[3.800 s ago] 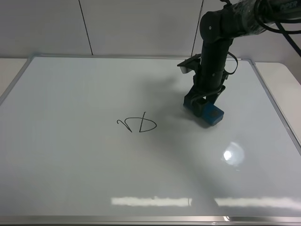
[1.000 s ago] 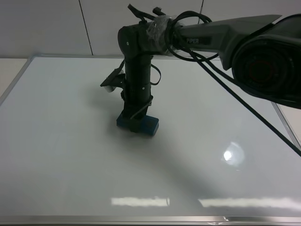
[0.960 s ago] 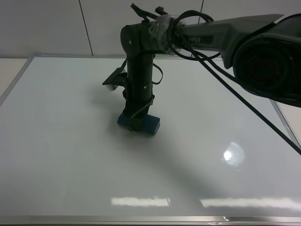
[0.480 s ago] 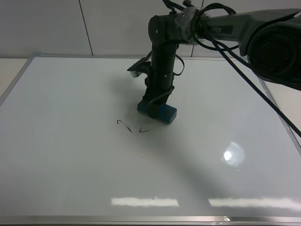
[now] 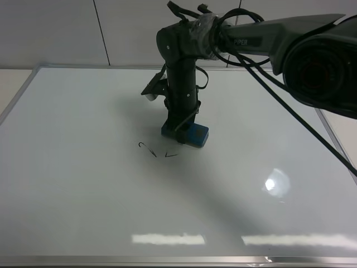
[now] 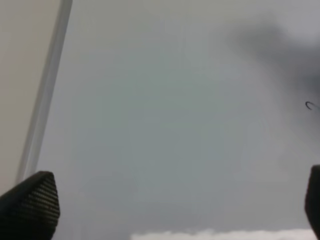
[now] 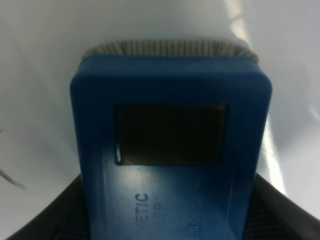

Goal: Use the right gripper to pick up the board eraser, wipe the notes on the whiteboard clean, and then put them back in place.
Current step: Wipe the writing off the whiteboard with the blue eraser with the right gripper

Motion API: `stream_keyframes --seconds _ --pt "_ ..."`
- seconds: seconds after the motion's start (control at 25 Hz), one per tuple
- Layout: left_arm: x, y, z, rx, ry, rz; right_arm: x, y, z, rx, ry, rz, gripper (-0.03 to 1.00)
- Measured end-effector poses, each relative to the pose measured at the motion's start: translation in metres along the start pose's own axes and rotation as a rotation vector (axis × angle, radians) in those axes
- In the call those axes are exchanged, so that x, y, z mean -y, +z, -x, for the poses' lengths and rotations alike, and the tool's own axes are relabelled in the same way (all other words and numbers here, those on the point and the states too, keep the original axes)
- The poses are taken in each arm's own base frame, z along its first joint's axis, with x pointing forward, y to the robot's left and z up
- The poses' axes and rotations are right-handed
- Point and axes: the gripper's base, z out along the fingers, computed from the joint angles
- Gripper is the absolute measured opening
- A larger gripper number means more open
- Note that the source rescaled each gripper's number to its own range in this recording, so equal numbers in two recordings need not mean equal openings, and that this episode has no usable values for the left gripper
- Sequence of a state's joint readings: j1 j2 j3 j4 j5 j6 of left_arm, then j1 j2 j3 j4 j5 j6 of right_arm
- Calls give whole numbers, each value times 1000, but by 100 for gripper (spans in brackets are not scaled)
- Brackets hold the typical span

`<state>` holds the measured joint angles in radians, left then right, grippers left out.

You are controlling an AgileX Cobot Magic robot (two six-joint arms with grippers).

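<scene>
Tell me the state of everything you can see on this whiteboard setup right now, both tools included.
right tool: shut on the board eraser, pointing down.
board eraser: gripped, felt side down, seemingly resting on the whiteboard.
notes: a small hook and a short stroke, not yet wiped, just beside the eraser.
whiteboard: lying flat, otherwise blank, with glare spots.
left tool: open, empty, over the whiteboard.

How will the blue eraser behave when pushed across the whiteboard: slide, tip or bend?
The board eraser looks like rigid plastic, so it probably will not bend in the right gripper. Low and flat on the glossy whiteboard, its felt base should slide easily and hardly tip.
</scene>
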<state>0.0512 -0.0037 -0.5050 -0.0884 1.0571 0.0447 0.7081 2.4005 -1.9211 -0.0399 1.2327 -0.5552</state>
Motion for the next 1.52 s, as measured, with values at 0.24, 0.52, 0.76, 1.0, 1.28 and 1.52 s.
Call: stream_keyframes --seconds 0.24,0.52,0.76,1.0,1.28,1.52 --pt "0 0 0 0 0 0 -49 0 28 -7 -123 -12 2" --pt "0 0 0 0 0 0 -108 1 52 -7 -257 -13 2" --pt "0 0 0 0 0 0 -139 1 61 -7 -324 -14 2" --pt "0 0 0 0 0 0 -137 0 61 -7 -322 -17 2" --pt "0 0 0 0 0 0 -99 1 56 9 -231 1 2" --pt "0 0 0 0 0 0 -63 10 59 29 -155 17 0"
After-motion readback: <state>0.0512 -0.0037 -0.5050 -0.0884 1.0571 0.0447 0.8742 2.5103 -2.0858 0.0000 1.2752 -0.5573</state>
